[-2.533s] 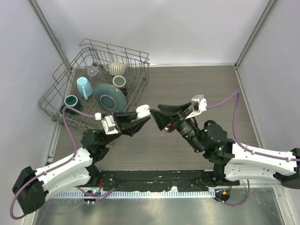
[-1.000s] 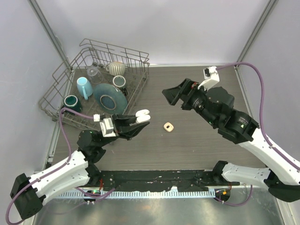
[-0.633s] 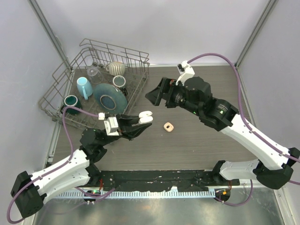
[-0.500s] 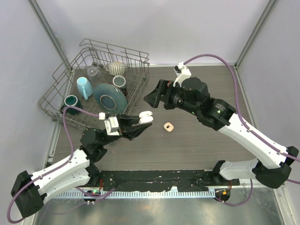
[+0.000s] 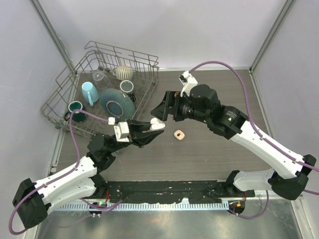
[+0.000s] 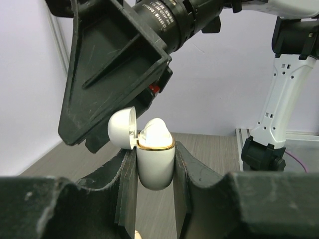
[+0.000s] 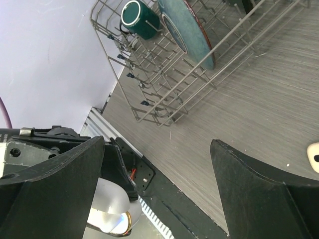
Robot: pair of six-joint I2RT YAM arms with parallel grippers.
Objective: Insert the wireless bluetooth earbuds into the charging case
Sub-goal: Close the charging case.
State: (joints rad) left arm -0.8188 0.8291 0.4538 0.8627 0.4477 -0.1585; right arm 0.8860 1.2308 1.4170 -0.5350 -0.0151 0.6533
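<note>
Jaws of the left gripper (image 6: 154, 159) are clamped on the lower body of the charging case (image 6: 155, 175) and hold it upright above the table (image 5: 209, 154). Its lid (image 6: 122, 128) is flipped open to one side. One of the wireless bluetooth earbuds (image 6: 155, 130) sits in the mouth of the case, its rounded head standing proud of the gold rim. It looks rested in its well rather than seated. Whether a second bud lies beside it cannot be told.

The right gripper (image 5: 158, 110) hangs just beside and above the case. Its jaws are spread wide with nothing between them.

The step in hand seems to be seating that bud. To do it well, the left arm should stay motionless while the right descends slowly. One fingertip should press straight down on the bud's crown, clear of the raised lid and its hinge, since a sideways nudge could tip the bud out.

On the table nearby lies a small cream object (image 5: 179, 134). The dish rack (image 5: 124, 52) stands well apart.
</note>
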